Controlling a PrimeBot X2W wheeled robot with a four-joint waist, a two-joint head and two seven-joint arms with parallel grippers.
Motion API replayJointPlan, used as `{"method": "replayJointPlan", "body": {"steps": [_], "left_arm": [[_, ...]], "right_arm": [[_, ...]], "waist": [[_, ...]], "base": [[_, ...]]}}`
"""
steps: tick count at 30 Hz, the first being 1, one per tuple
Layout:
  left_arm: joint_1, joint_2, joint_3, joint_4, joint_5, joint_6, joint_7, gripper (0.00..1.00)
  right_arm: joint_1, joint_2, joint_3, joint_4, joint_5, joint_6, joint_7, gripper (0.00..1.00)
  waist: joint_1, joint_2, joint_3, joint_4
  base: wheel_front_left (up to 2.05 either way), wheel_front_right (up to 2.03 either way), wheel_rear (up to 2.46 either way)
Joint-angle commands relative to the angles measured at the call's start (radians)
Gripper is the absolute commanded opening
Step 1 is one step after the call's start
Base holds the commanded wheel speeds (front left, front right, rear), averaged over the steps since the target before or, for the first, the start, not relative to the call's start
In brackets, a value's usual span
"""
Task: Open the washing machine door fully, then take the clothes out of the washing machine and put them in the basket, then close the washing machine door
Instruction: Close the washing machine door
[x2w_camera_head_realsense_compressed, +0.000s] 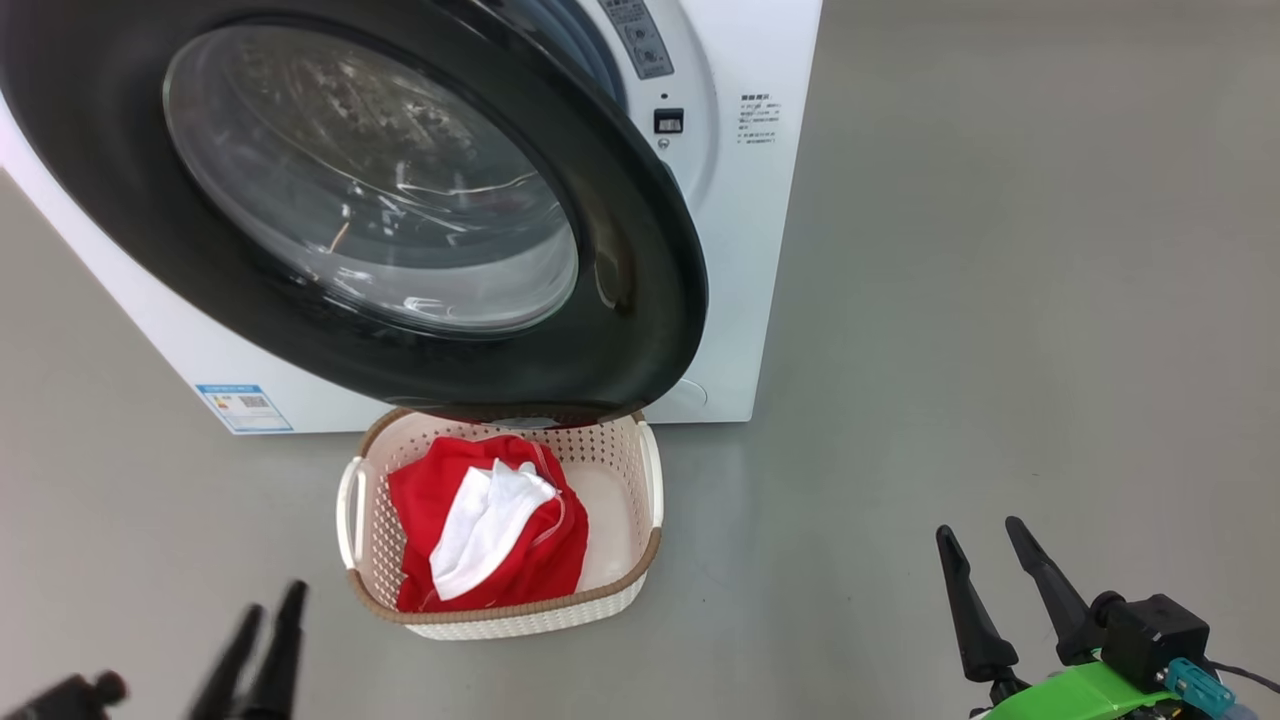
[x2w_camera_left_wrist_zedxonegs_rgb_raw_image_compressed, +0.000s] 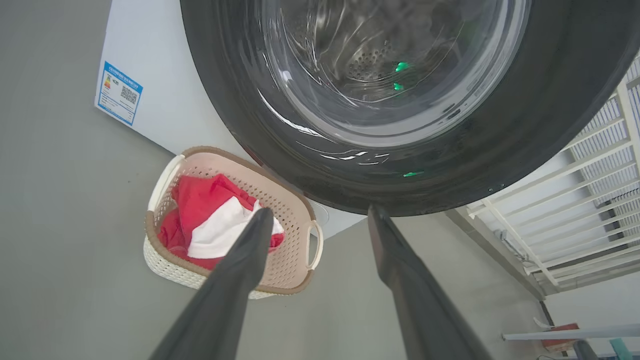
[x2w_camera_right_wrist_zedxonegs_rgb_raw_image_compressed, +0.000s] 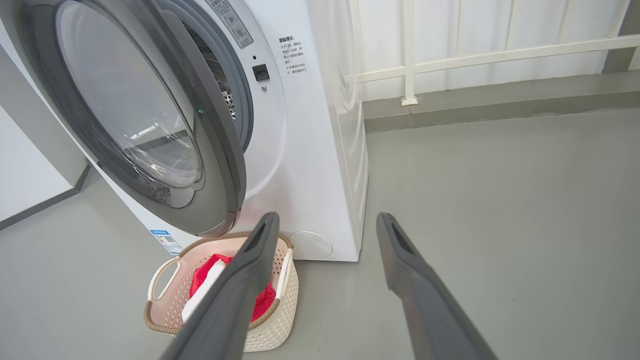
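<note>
The washing machine door, black-rimmed with a clear glass bowl, stands ajar from the white washing machine; its free right edge is off the front. Below the door, the cream basket sits on the floor with the red and white clothes inside. My left gripper hangs low at the left, short of the basket. In the left wrist view its fingers are apart and empty. My right gripper is open and empty over bare floor to the basket's right. From the right wrist, the door overhangs the basket.
A blue sticker marks the machine's lower front. Grey floor spreads to the right of the machine. A white railing runs behind the machine along a low kerb. A pale wall stands to the machine's left.
</note>
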Motion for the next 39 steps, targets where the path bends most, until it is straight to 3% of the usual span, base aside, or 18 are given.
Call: {"method": "replayJointPlan", "body": {"steps": [1,12,19,24,37,38,39], "left_arm": [[-0.014,0.030,0.087,-0.015,0.101,-0.006,-0.012,1.00],[0.053,-0.108,0.348,-0.144,0.729,-0.006,-0.012,1.00],[0.090,-0.195,0.440,-0.221,0.961,-0.006,-0.012,1.00],[0.112,-0.231,0.434,-0.207,0.998,-0.006,-0.012,1.00],[0.104,-0.243,0.427,-0.208,0.997,-0.006,-0.012,1.00],[0.103,-0.245,0.424,-0.209,0.996,-0.006,-0.012,1.00],[0.099,-0.252,0.416,-0.210,0.992,-0.006,-0.012,1.00]], "right_arm": [[-0.007,-0.006,0.015,-0.028,-0.010,0.006,-0.006,1.00],[-0.015,-0.006,0.006,-0.031,-0.013,0.006,-0.006,1.00],[-0.016,-0.006,0.002,-0.032,-0.016,0.006,-0.006,1.00],[-0.015,-0.006,0.002,-0.033,-0.017,0.006,-0.006,1.00],[-0.016,-0.006,0.000,-0.043,-0.009,0.006,-0.006,1.00],[-0.018,-0.006,0.001,-0.047,-0.002,0.006,-0.006,0.69],[-0.019,-0.006,0.002,-0.051,0.003,0.006,-0.006,0.09]], "waist": [[0.0000,0.0000,0.001,0.003],[0.0000,0.0000,0.002,0.015],[0.0000,0.0000,-0.002,0.020],[0.0000,0.0000,-0.006,0.020],[0.0000,0.0000,0.000,0.031],[0.0000,0.0000,0.002,0.035],[0.0000,0.0000,0.003,0.046]], "base": [[0.00,0.00,0.00],[0.00,0.00,0.00],[0.00,0.00,0.00],[0.00,0.00,0.00],[0.00,0.00,0.00],[0.00,0.00,0.00],[0.00,0.00,0.00]]}}
